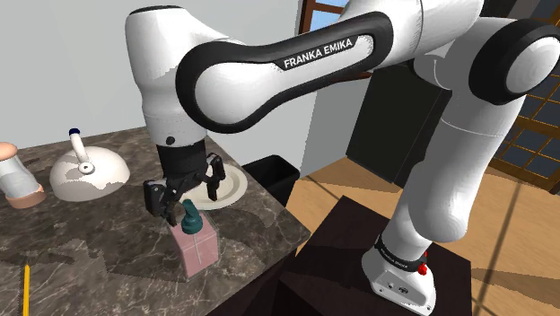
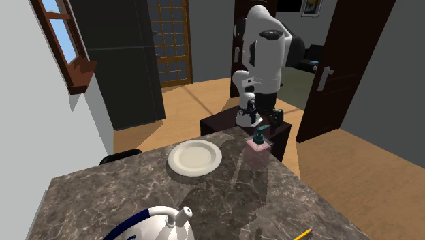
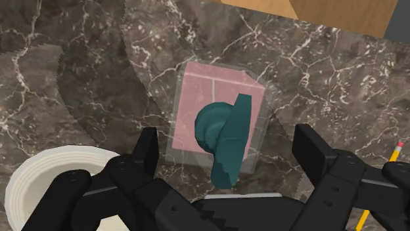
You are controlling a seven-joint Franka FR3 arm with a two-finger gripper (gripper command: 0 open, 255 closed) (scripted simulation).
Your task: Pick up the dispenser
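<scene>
Black fingers [image 3: 148, 147] of the gripper [image 3: 228, 141] stand spread wide, one on each side of the dispenser's teal pump head and touching neither it nor the bottle. In the shoulder view the gripper [image 1: 190, 205] hangs straight down over the pump, fingertips level with it.

The dispenser [image 3: 204, 98] is a square, clear-walled bottle with pink filling. It stands upright on the dark veined marble counter [image 1: 108, 233], close to the edge that faces the stand [image 1: 359, 260].

Just beside it, but apart, lies a cream plate [image 1: 231, 184]; in the second exterior view the plate [image 2: 195, 157] is to the left of the dispenser [image 2: 259, 153].

Farther across the counter sits a white teapot [image 1: 85, 172] with a dark blue band. A yellow pencil [image 1: 26, 289] lies flat, well apart from the bottle. Beyond the counter are a wooden floor and a dark door.
</scene>
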